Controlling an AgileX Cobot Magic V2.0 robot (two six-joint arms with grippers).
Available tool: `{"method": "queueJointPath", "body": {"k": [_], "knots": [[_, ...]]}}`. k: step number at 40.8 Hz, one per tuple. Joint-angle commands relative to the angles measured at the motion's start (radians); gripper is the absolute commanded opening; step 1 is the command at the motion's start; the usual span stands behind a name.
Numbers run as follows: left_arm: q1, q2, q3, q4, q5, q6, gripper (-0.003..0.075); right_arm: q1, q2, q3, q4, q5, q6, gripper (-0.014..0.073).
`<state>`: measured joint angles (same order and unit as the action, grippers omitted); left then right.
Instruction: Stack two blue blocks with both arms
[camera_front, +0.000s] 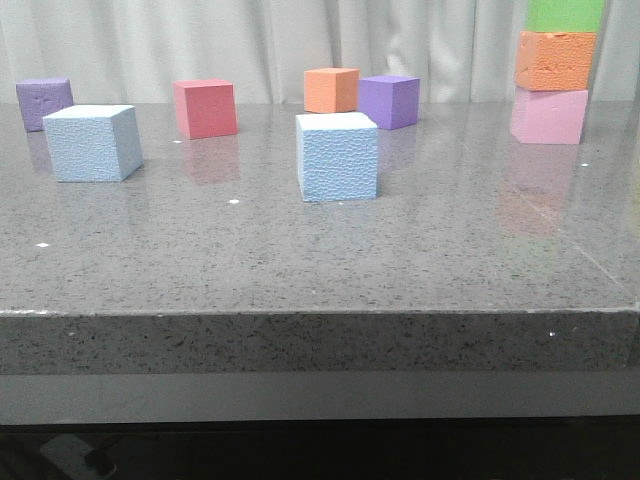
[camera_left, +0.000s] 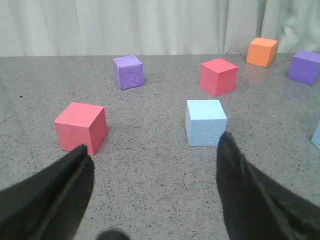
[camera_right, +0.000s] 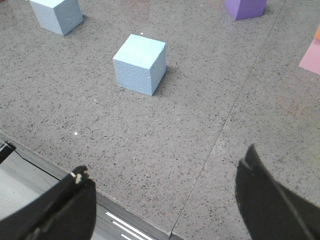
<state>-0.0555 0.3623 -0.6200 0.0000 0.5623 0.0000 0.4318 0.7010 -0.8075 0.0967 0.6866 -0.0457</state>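
Note:
Two pale blue blocks stand apart on the grey stone table. One blue block (camera_front: 92, 143) is at the left and the other blue block (camera_front: 337, 157) is near the middle. Neither arm shows in the front view. In the left wrist view my left gripper (camera_left: 153, 145) is open and empty, short of the left blue block (camera_left: 205, 122), which lies just past its right fingertip. In the right wrist view my right gripper (camera_right: 165, 162) is open and empty over the table's front edge, well short of the middle blue block (camera_right: 140, 64). The left blue block (camera_right: 56, 14) lies farther off.
Behind the blue blocks are a purple cube (camera_front: 44, 102), a red cube (camera_front: 205, 108), an orange cube (camera_front: 331, 90) and a second purple cube (camera_front: 389, 101). A pink, orange and green stack (camera_front: 555, 60) stands at the back right. Another red cube (camera_left: 81, 127) sits near my left gripper.

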Motion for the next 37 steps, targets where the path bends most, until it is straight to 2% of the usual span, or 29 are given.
{"method": "queueJointPath", "body": {"k": [1,9,17,29,34,37], "knots": [[-0.009,0.014,-0.026,0.000,-0.078,0.000,0.0511,-0.008,-0.003,-0.024,0.009,-0.059,-0.011,0.0584],[-0.009,0.014,-0.026,0.000,-0.093,0.000,0.0511,-0.008,-0.003,-0.024,0.009,-0.059,-0.011,0.0584],[-0.009,0.032,-0.048,0.012,-0.205,0.006,0.0512,-0.008,-0.003,-0.024,0.009,-0.059,-0.011,0.0584],[-0.022,0.272,-0.252,-0.012,-0.142,0.006,0.0512,-0.008,-0.003,-0.024,0.009,-0.059,-0.011,0.0584],[-0.097,0.404,-0.358,0.007,-0.066,0.006,0.0521,-0.008,-0.003,-0.024,0.009,-0.059,-0.011,0.0584],[-0.144,0.485,-0.428,0.028,-0.014,0.006,0.0554,-0.008,-0.003,-0.024,0.009,-0.059,-0.011,0.0584]]}}
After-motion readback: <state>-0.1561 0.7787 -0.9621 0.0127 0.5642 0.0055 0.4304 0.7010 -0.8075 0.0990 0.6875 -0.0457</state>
